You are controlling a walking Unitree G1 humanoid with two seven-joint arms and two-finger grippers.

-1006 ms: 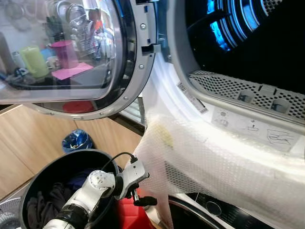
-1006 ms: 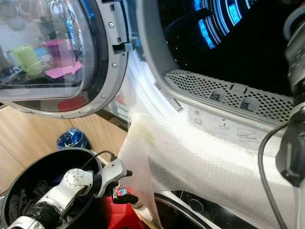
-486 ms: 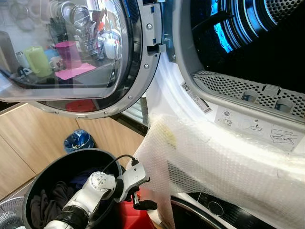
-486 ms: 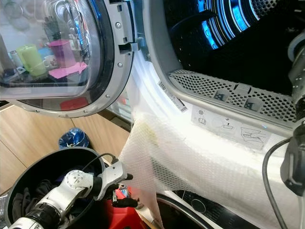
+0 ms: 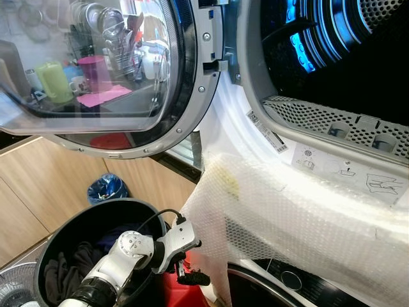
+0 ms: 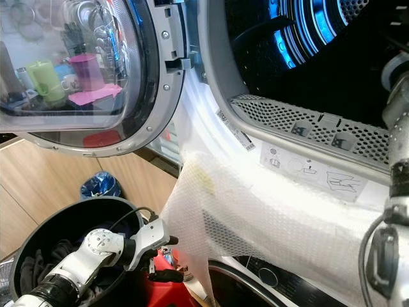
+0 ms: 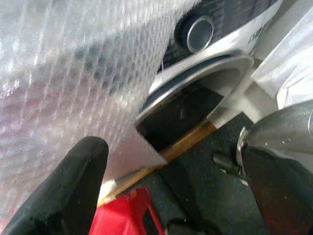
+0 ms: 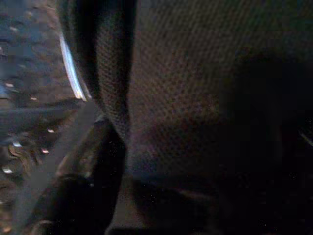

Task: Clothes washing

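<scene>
Left end effector (image 5: 185,272) beside black basket (image 5: 64,236), dark clothes (image 5: 61,275) inside

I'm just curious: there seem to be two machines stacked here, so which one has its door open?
The upper machine: its round glass door is swung wide open to the left, showing the blue-lit drum. The lower machine, under the bubble wrap, shows its control panel and part of its round door.

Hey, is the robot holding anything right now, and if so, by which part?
The left gripper, beside the black basket, is open and holds nothing. The right gripper sits in the dark drum against dark knit fabric; whether it grips that cannot be told.
</scene>
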